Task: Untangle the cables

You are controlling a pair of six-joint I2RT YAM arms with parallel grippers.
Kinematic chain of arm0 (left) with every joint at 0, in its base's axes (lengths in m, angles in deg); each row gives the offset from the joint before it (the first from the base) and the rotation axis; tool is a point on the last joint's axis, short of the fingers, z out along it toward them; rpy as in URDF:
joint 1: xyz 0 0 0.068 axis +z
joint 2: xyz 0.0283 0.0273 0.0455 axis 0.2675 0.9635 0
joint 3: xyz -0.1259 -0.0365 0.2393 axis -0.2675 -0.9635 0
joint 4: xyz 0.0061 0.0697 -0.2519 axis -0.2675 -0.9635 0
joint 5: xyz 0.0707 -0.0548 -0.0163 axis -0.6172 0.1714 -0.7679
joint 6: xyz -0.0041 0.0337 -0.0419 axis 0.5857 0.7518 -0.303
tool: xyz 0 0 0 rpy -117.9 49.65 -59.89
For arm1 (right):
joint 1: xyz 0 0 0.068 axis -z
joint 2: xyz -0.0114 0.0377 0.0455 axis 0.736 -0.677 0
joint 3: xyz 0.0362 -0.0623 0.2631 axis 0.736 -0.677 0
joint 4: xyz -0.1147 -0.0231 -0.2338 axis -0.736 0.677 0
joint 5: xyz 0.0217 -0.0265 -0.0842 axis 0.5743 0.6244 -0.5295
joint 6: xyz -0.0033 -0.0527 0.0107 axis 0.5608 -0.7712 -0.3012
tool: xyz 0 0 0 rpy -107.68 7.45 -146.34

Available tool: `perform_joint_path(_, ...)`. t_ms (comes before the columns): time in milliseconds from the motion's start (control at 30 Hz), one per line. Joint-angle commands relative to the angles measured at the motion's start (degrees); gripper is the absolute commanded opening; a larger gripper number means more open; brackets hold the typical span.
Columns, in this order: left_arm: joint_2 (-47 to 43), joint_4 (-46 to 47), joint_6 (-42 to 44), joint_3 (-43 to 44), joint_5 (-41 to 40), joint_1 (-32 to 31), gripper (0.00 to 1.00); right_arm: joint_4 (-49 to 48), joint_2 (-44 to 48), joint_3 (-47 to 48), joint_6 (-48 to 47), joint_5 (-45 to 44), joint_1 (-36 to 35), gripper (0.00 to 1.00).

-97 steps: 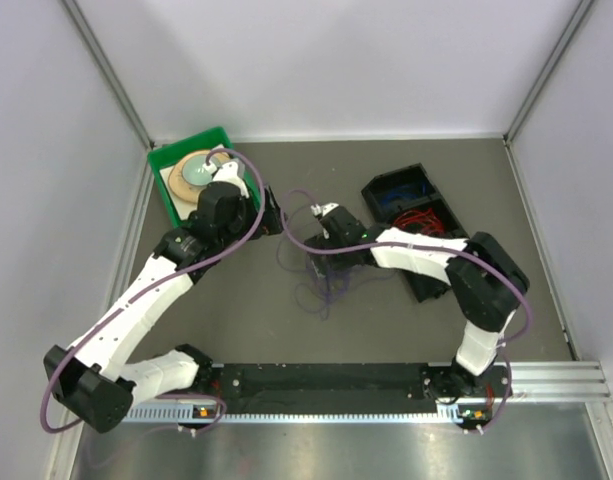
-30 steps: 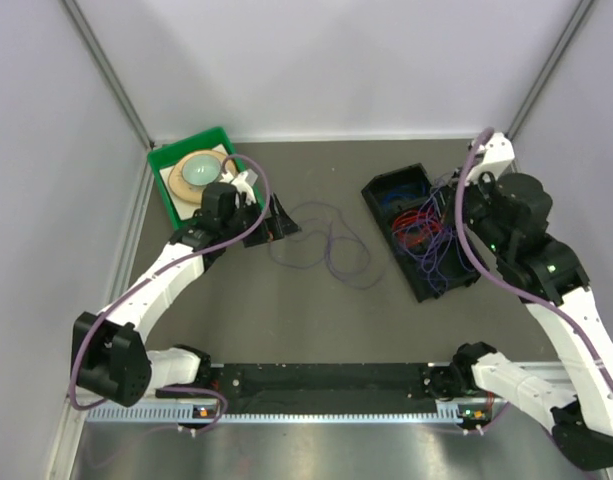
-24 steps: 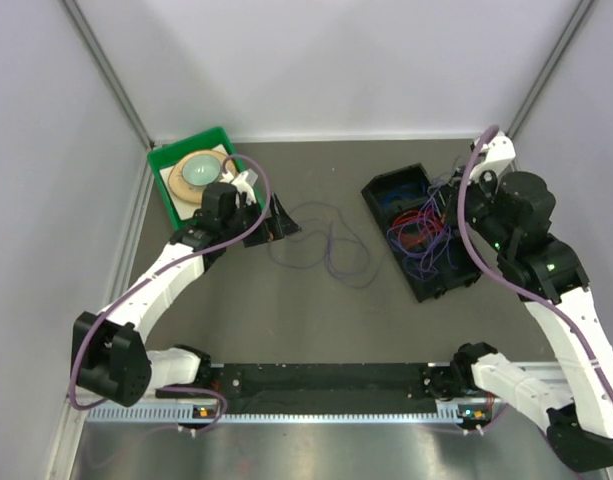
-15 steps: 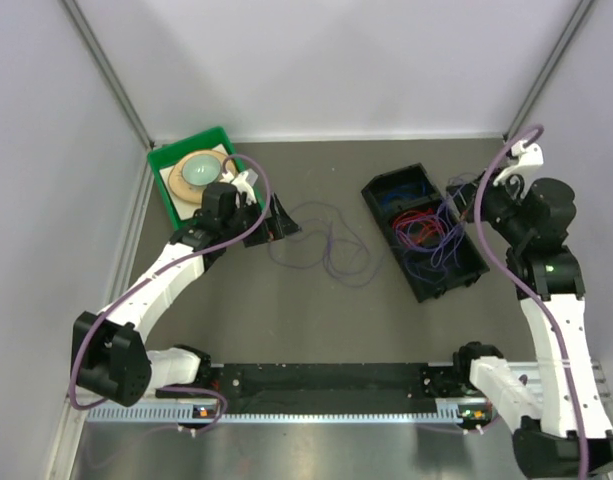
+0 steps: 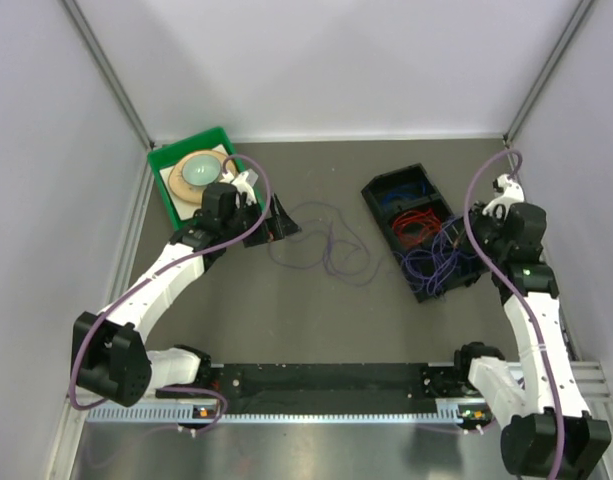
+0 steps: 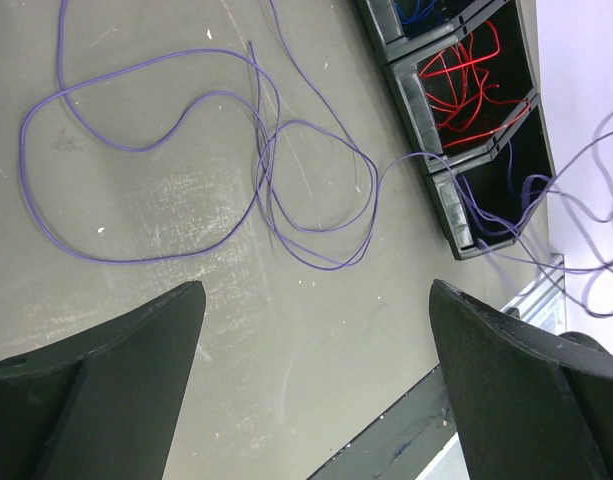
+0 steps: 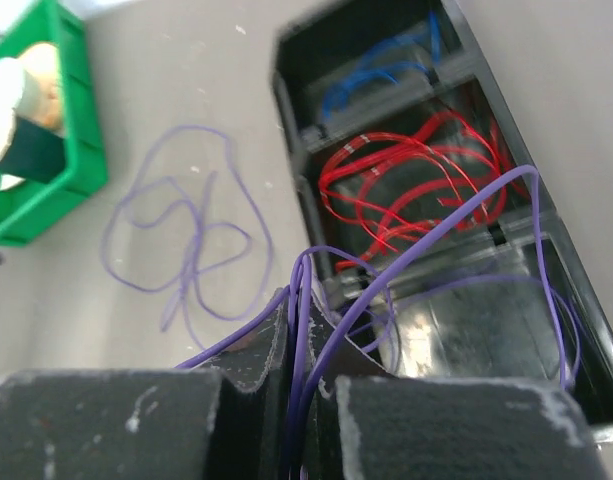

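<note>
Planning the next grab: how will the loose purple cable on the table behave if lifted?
Probably floppy: the purple cable lies in slack, irregular loops. Likely light, being so thin. May snag, since its strands cross.

Thin purple cables [image 6: 264, 170] lie in loose loops on the tabletop [image 5: 316, 330]; red cables [image 5: 418, 222], blue cables [image 5: 411, 190] and more purple fill separate compartments of the bin [image 5: 381, 183].

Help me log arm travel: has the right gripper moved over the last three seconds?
Yes. The right gripper crossed from left of the black bin to its right side, fingers shut on purple cables.
</note>
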Motion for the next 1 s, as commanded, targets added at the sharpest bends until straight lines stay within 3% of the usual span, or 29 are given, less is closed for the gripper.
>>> perform_joint_path(0,-0.1,1.7,0.5,0.2,-0.2,-0.1,0.99,-4.9,-2.9,-1.8,0.9,-3.4,0.8,0.00)
perform_joint_path(300,0.2,2.0,0.0,0.2,0.0,-0.1,0.99,-3.9,-15.6,-0.8,1.0,-16.3,0.9,0.00)
perform_joint_path(933,0.9,3.2,-1.1,0.1,0.3,-1.0,0.98,-10.2,-34.5,-0.8,2.3,-17.4,0.9,0.00)
perform_joint_path(967,0.9,3.2,-1.1,0.0,0.2,-1.0,0.98,-9.9,-34.3,-0.7,2.2,-17.1,0.9,0.13)
